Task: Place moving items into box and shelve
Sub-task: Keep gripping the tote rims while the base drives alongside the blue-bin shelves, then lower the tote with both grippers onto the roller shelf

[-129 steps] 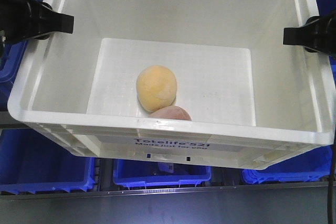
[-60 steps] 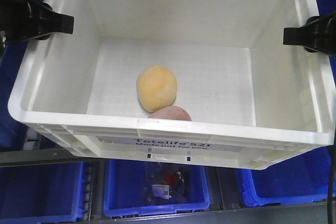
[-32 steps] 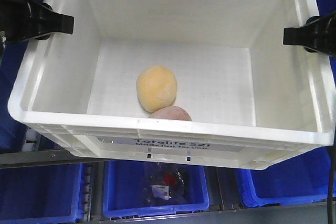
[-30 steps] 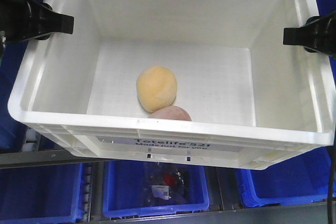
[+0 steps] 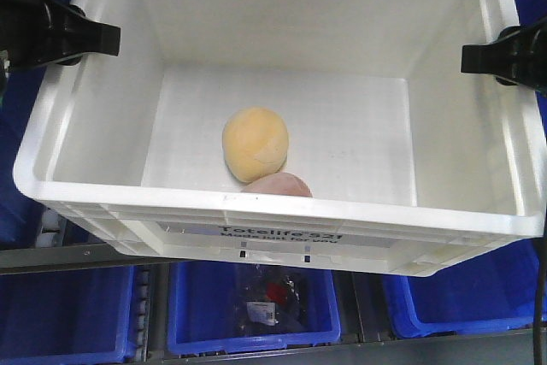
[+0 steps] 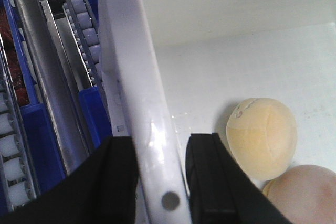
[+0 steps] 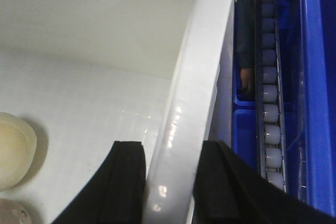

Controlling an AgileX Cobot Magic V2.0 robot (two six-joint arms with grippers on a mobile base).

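The left gripper [image 6: 160, 182] is clamped on the left rim of the box [image 5: 282, 215], one finger inside, one outside. The right gripper [image 7: 168, 182] holds the right rim in the same way. The box fills the middle of the front view. The yellow lump [image 5: 255, 144] and the pink lump [image 5: 277, 185] lie on its floor, touching, near the lower wall. Blue bins [image 5: 256, 314] on roller rails [image 7: 269, 93] are at the bottom edge. To shelve it well, I think both arms must move together and keep the box level, so the lumps do not roll.
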